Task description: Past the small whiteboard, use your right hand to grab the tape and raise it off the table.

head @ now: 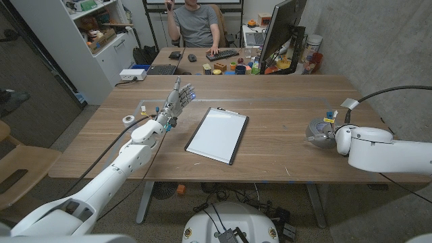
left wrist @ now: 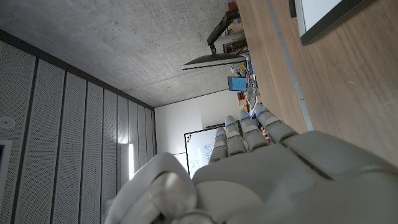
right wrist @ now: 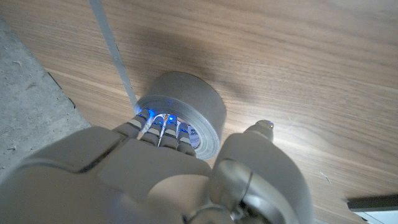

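A grey roll of tape (head: pixel 316 128) lies on the wooden table (head: pixel 270 101) at the right, past the small whiteboard (head: pixel 217 133). My right hand (head: pixel 329 132) is over it. In the right wrist view, the fingers (right wrist: pixel 158 127) reach into the core of the tape (right wrist: pixel 193 106), while the thumb stands a little apart from the outer wall. The roll rests on the wood. My left hand (head: pixel 178 98) is held up above the table left of the whiteboard, fingers straight and apart, holding nothing. The left wrist view shows the left hand (left wrist: pixel 267 174) and a corner of the whiteboard (left wrist: pixel 329 18).
A small white tape roll (head: pixel 127 119) sits near the table's left edge. A pale strip (right wrist: pixel 115 53) runs across the wood beside the grey roll. Behind the table a person (head: pixel 196 23) sits at a cluttered desk with a monitor (head: pixel 280 30).
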`<state>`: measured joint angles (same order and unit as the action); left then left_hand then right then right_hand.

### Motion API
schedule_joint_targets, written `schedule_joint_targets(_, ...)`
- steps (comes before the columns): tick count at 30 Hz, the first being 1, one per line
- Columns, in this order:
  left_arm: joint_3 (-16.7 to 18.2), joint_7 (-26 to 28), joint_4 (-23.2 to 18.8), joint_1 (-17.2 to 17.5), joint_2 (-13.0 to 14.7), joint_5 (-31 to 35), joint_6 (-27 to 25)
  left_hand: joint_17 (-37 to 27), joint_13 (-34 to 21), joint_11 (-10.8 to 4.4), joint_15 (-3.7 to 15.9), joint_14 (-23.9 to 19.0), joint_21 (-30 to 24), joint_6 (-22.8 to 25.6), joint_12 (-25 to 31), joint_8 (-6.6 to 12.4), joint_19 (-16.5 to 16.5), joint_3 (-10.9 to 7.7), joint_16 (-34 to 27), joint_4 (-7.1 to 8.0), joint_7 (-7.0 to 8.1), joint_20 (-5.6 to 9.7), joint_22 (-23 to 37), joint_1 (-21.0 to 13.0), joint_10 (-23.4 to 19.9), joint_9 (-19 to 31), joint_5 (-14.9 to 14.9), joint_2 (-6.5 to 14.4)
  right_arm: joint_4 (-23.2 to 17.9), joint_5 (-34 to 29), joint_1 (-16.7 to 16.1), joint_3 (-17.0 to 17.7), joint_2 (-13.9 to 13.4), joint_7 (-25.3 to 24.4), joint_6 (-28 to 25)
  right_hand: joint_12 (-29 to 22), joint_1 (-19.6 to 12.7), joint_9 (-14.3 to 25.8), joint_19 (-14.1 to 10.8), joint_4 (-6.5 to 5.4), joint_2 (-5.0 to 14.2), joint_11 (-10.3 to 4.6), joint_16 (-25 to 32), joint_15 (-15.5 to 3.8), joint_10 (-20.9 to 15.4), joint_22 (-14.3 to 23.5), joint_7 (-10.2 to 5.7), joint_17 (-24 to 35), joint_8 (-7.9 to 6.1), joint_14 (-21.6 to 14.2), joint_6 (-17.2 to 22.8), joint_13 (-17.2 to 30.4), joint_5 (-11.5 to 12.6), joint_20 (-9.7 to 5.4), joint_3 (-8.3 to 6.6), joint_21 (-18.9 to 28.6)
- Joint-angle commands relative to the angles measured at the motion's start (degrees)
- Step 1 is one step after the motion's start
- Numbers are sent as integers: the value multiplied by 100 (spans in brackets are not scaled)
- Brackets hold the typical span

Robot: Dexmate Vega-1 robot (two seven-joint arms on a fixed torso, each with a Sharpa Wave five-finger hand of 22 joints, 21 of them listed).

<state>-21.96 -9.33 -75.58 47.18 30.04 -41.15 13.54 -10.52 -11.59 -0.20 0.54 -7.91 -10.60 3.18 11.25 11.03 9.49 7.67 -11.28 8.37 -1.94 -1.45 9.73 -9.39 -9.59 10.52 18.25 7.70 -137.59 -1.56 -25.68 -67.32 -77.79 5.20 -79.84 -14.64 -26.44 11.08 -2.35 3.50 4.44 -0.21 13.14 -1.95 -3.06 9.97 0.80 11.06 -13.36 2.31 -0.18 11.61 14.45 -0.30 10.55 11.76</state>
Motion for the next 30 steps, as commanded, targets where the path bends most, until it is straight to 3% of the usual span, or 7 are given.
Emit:
schedule_joint_targets(1, 9, 47, -20, 29, -12, -19, -2, -25, -9, 12, -14, -47, -35, 58, 32, 36, 26, -28, -23, 1, 8, 6, 17, -50, -49, 20, 20, 42, 682, -2929, 205, -767, 509, 2557, -15, -58, -656, 45, -343, 318, 164, -147, 156, -304, -226, 59, -112, 50, -70, -371, 140, 61, 122, -14, -230, 113)
schedule_joint_targets(6, 10, 56, -2, 24, -37, -27, 9, -25, -9, 12, -12, -53, -35, 63, 34, 38, 25, -29, -25, 0, 5, 1, 17, -51, -54, 20, 19, 40, 1367, -5865, -508, -467, 1139, 4555, -15, -398, -1981, 148, -1282, 588, 551, -546, 708, -830, -1077, 153, -577, 242, -351, -1479, 964, 194, 243, -279, -900, 401)
schedule_joint_targets(10, 2, 44, 39, 9, -65, -30, 28, -26, -9, 25, -15, -59, -36, 66, 36, 39, 28, -30, -27, 1, 7, 3, 17, -49, -60, 20, 19, 39, 1632, -6529, -783, -239, 1410, 5004, -15, -826, -3156, 341, -2082, 558, 591, -907, 1718, -1103, -1923, 466, -855, 837, -709, -2528, 1556, 461, 213, -405, -1495, 948)
schedule_joint_targets(12, -2, 35, 61, -3, -80, -32, 37, -26, -9, 34, -12, -61, -36, 69, 42, 40, 30, -30, -28, 2, 7, 0, 17, -48, -76, 20, 18, 38, 1721, -6782, -899, -138, 1506, 5121, -15, -1102, -3474, 447, -2242, 519, 547, -1097, 2238, -1115, -2375, 652, -945, 1229, -856, -2857, 1786, 650, 129, -519, -1585, 1203)
schedule_joint_targets(16, -13, 30, 91, -17, -89, -23, 34, -27, -9, 18, -12, -59, -37, 89, 43, 47, 32, -30, -27, 3, 5, 0, 17, -45, -78, 20, 18, 37, 1787, -7185, -1267, 255, 1646, 5139, -15, -1913, -4219, 839, -2417, 489, 478, -1143, 3628, -1128, -3157, 1196, -1107, 2449, -1241, -3393, 2450, 1412, -83, -605, -1676, 1946)
schedule_joint_targets(20, -18, 18, 126, -28, -93, -26, 24, -27, -9, 11, -9, -60, -37, 91, 44, 48, 32, -30, -27, 4, 3, -2, 17, -42, -83, 20, 18, 35, 1677, -7344, -1601, 686, 1657, 5074, 75, -2882, -4693, 1324, -2483, 415, 582, -1144, 4158, -1137, -3926, 1569, -1229, 2741, -1826, -3776, 3387, 2299, -216, -700, -1804, 2639)
schedule_joint_targets(30, -3, -25, 185, -36, -120, -75, 27, -28, -9, 20, -6, -61, -36, 99, 45, 48, 31, -28, -28, 9, 7, -7, 18, -32, -92, 20, 17, 32, 1062, -8198, -2387, 1925, 1499, 5680, 546, -3073, -4898, 1588, -2495, 405, 578, -1185, 4421, -1120, -4027, 1743, -1143, 2835, -2073, -4025, 3618, 2514, -287, -657, -1875, 3009)
